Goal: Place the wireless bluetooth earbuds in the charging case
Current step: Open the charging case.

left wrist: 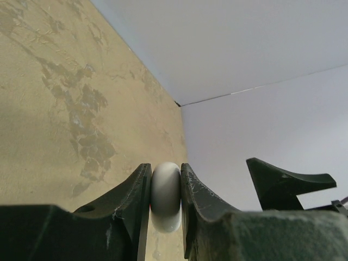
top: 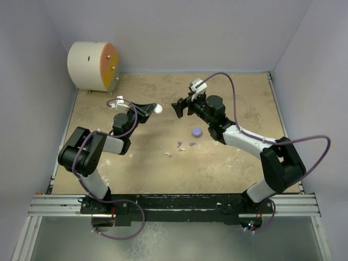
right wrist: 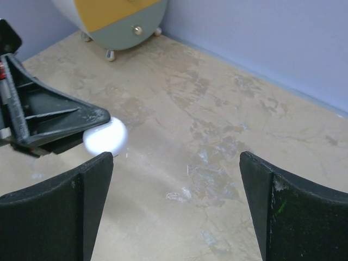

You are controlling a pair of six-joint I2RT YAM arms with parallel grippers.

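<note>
While the left claw (left wrist: 166, 174) pinches the white case, the spread right claw (right wrist: 176, 163) should gently open it.

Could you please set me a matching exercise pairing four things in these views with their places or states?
1. white case
2. lilac case
3. orange-faced drum
4. right end effector

A. open, holding nothing
B. far-left corner of the table
C. clamped in the left end effector
D. lying on the table near the earbuds

Pairs: 1-C, 2-D, 3-B, 4-A
</note>
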